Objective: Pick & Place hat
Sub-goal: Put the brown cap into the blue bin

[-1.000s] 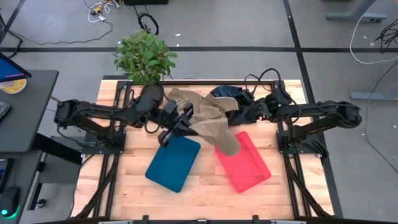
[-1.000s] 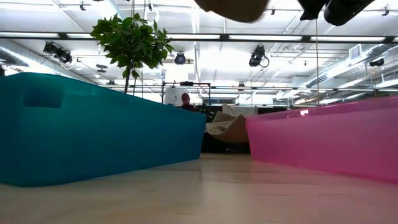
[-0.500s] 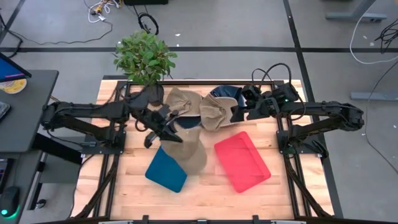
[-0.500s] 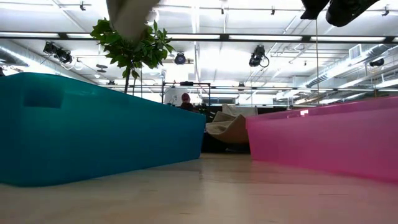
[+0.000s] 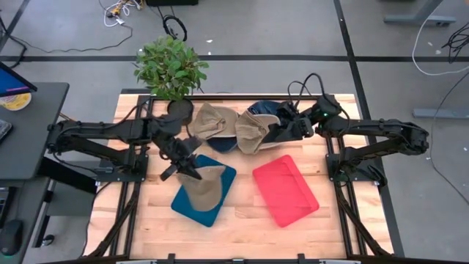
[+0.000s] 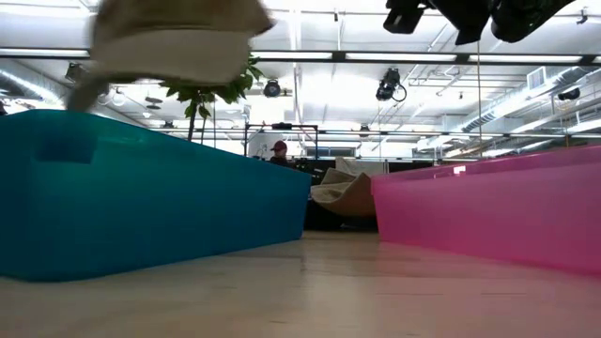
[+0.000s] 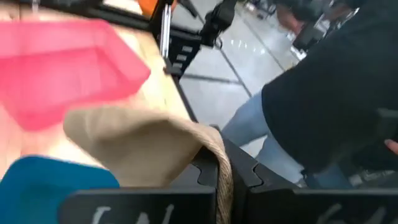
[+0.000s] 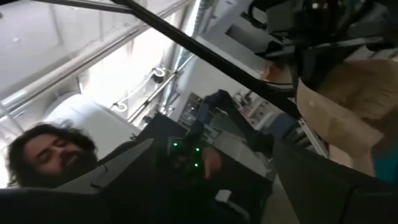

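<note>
Status: table (image 5: 242, 220) holds two bins, teal bin (image 5: 205, 192) directly under the left gripper (image 5: 183, 166) and red bin (image 5: 286, 191) off to its far side, nearer the right arm. Judging by the layout, teal looks like the drop target, though the task line does not say which bin. Behind both bins sits the pile of hats (image 5: 238, 128), tan ones plus a dark blue one, so more picks look outstanding (a rough count from above gives at least three pieces, can't separate them cleanly). Red bin appears empty in the high view. The tan hat (image 5: 203, 183) in play hangs from the left gripper, fingers clamped on its fabric edge per the left wrist view, where the cloth runs up between the two dark fingers. The hat's body droops below the gripper over the teal bin; the low view shows it above the bin's rim, not inside, so it is carried but not placed. My read: pick done, transport essentially done, lowering and release left for this hat. Right gripper (image 5: 282, 130) is parked over the pile's blue hat end, well away from the left one; its fingers are apart. A person shows beyond the table in both wrist views, close to the workspace.
</note>
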